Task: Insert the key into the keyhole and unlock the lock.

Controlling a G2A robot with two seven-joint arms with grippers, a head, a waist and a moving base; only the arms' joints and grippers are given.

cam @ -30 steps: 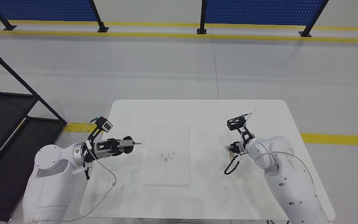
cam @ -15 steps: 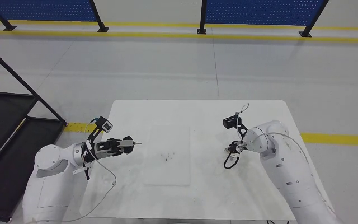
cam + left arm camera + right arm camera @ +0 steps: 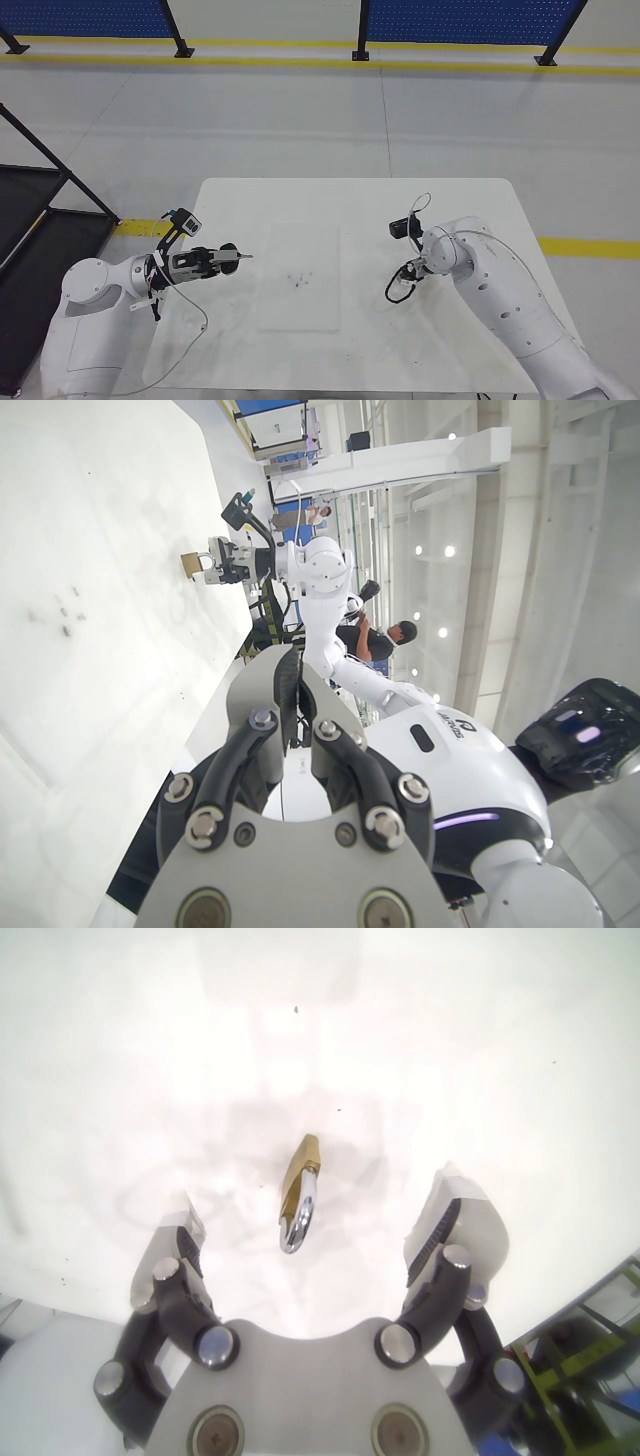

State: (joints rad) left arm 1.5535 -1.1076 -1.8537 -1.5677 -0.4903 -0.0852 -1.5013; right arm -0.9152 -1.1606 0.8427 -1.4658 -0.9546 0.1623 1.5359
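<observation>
A small brass padlock (image 3: 298, 1169) with a silver shackle (image 3: 300, 1223) lies on the white table (image 3: 300, 205). My right gripper (image 3: 315, 1198) is open just above the table, one finger on each side of the shackle end and not touching it. From the left wrist view, the padlock (image 3: 189, 564) sits just in front of the right gripper (image 3: 212, 562). My left gripper (image 3: 296, 660) is held shut above the left part of the table. In the top view a thin metal key tip (image 3: 244, 257) sticks out of the left gripper (image 3: 230, 258) and points toward the table's middle.
A pale rectangular mat (image 3: 300, 300) with a few dark specks (image 3: 300, 278) lies at the table's centre, between the two arms. A loop of black cable (image 3: 397, 291) hangs beside the right gripper (image 3: 407, 268). A black rack (image 3: 35, 230) stands off the table's left side.
The right arm has swung left toward the middle of the table, carrying its gripper and cable loop with it. The left arm has stayed still.
</observation>
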